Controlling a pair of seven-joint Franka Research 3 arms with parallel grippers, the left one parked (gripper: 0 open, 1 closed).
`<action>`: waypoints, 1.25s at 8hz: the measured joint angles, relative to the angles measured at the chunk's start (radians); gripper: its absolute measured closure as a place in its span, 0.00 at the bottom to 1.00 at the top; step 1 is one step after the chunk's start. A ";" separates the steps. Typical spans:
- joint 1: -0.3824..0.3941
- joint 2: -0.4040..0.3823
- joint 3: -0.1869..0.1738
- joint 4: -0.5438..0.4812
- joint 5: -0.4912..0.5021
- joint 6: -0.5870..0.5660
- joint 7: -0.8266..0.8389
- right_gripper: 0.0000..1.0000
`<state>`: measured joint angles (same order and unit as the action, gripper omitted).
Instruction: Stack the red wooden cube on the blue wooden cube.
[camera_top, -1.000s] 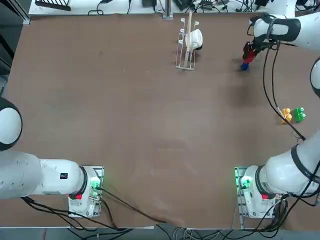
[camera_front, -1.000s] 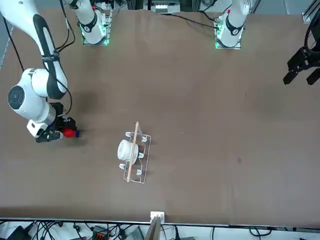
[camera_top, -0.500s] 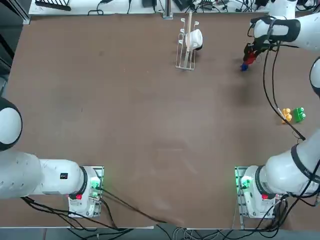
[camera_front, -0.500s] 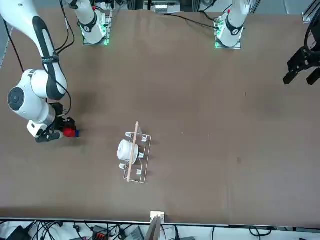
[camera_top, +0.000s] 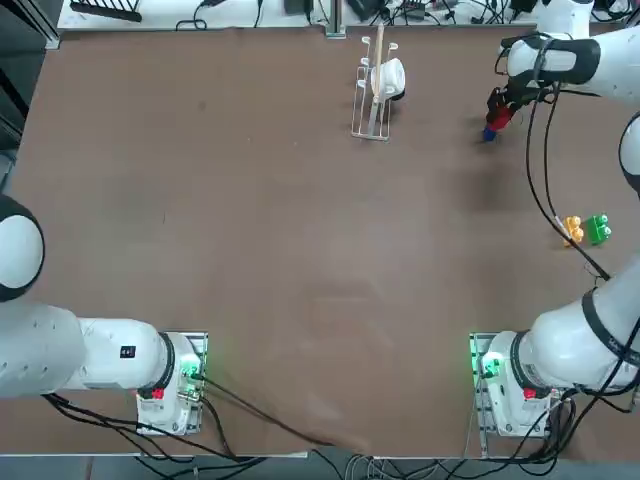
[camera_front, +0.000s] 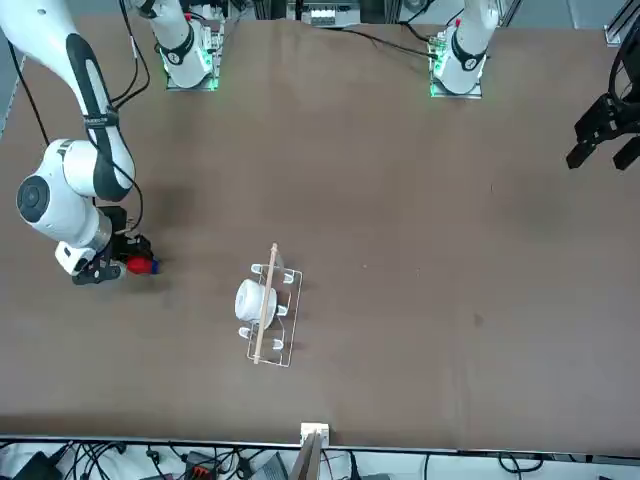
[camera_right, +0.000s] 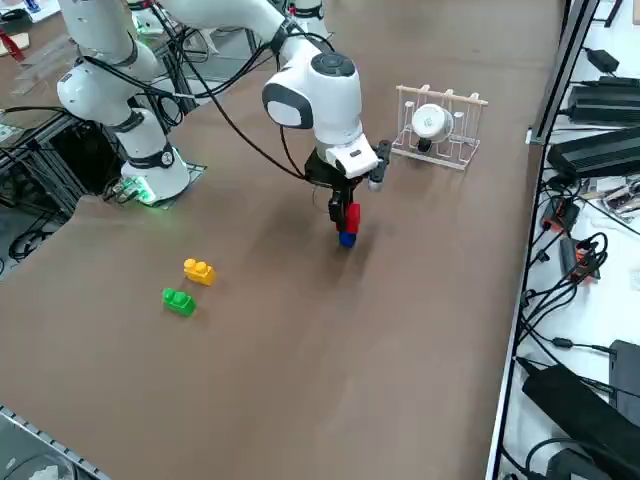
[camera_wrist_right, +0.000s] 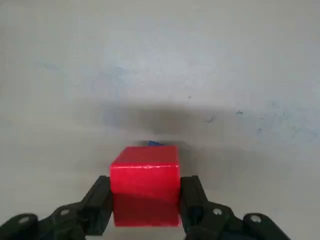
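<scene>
1. The right claw (camera_wrist_right: 145, 200) is at the far right part of the worktop (camera_top: 300, 250), pointing down and pinching the red cube (camera_wrist_right: 145, 176) between its two fingers (camera_wrist_right: 97, 202).
2. In the side view the red cube (camera_right: 348, 217) sits directly above the blue cube (camera_right: 347, 238), the two lined up in a short column; I cannot tell whether the red one's weight is already on the blue one.
3. From the wrist camera only a thin sliver of the blue cube (camera_wrist_right: 154, 144) shows past the red cube's far edge, so the red one covers it almost fully.
4. From overhead the claw (camera_top: 497, 112) hides most of the pair; a bit of blue (camera_top: 488, 133) peeks out beside it.
5. A wire rack (camera_top: 373, 95) holding a white cup (camera_top: 389, 76) stands to the left of the cubes, well apart from them.
6. A yellow studded block (camera_top: 573, 230) and a green studded block (camera_top: 599, 229) lie side by side nearer the robot, by the right edge of the worktop.
</scene>
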<state>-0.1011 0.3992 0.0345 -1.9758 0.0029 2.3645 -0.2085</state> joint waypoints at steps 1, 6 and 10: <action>0.000 0.000 0.000 0.000 0.000 0.000 0.000 0.29; 0.000 0.001 0.000 0.000 0.000 0.000 0.000 0.29; 0.000 0.001 0.000 0.000 0.000 0.000 0.000 0.29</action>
<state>-0.1012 0.4005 0.0346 -1.9759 0.0029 2.3645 -0.2086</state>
